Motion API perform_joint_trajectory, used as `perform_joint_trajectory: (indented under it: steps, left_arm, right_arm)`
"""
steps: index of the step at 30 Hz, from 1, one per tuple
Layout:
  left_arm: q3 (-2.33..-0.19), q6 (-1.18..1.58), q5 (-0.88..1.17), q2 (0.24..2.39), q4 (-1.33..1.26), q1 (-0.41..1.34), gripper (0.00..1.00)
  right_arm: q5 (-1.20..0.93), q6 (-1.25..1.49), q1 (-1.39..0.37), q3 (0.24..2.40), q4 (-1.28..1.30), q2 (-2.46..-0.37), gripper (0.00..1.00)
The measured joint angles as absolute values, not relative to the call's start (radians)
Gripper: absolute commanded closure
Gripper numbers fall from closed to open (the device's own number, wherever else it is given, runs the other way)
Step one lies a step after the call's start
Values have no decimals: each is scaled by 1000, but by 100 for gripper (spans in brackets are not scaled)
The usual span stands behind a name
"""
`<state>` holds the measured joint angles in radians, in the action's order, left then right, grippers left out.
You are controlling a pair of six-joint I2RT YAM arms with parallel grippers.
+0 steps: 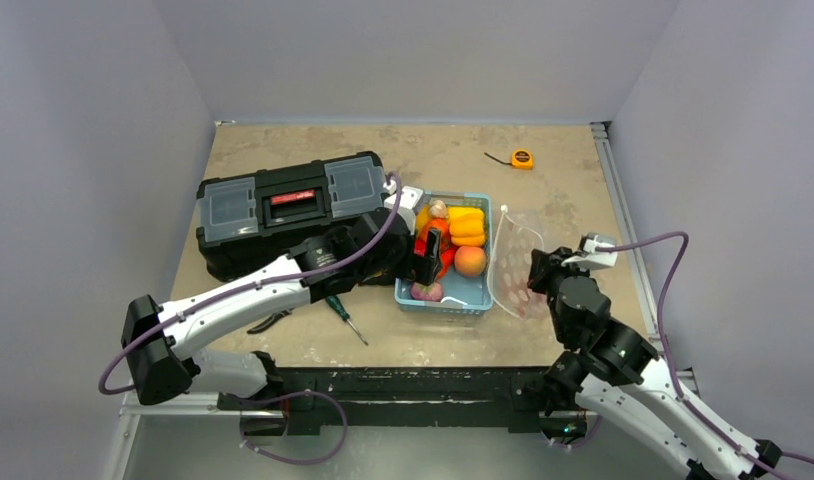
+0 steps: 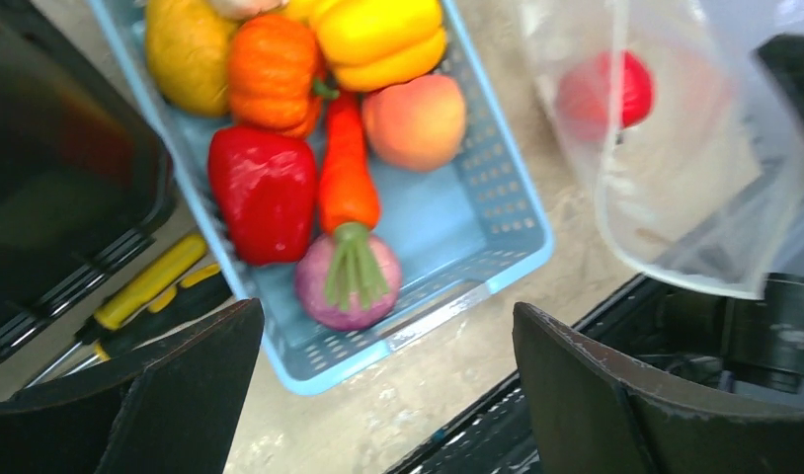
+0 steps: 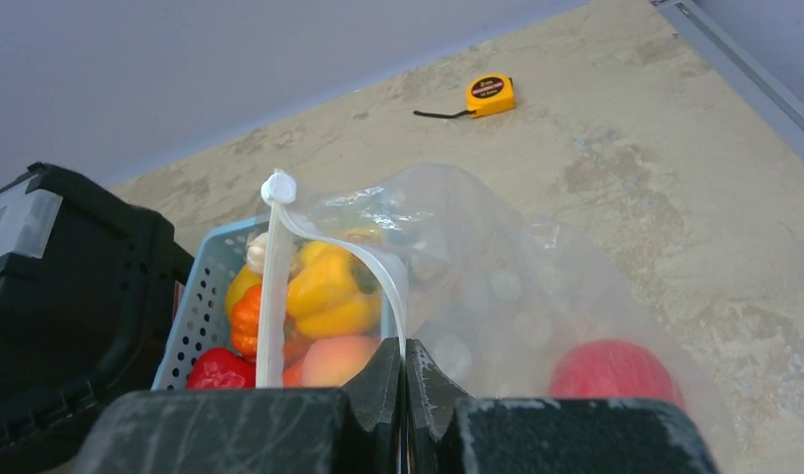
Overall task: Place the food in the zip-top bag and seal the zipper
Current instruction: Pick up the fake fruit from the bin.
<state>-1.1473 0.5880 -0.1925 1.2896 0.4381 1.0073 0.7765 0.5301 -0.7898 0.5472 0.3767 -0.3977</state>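
Note:
The food lies in a light blue basket: a red pepper, a carrot, a purple onion, a peach and a yellow pepper. My left gripper hangs open over the basket's near end with nothing between its fingers. The zip-top bag stands just right of the basket, mouth held up, with one red piece inside. My right gripper is shut on the bag's whitish zipper strip at the mouth. The slider sits at the strip's far end.
A black toolbox stands left of the basket. A screwdriver and pliers lie in front of it. An orange tape measure rests at the back right. A rail runs along the table's right edge.

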Motion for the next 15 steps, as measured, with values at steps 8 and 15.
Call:
perform_joint_trajectory:
  steps: [8, 15]
  left_arm:
    - [-1254, 555, -244, 1482, 565, 1022, 14]
    - [-1404, 581, -196, 1728, 525, 1046, 15]
  right_arm:
    - [842, 567, -790, 547, 405, -345, 100]
    - [847, 569, -790, 547, 405, -332, 100]
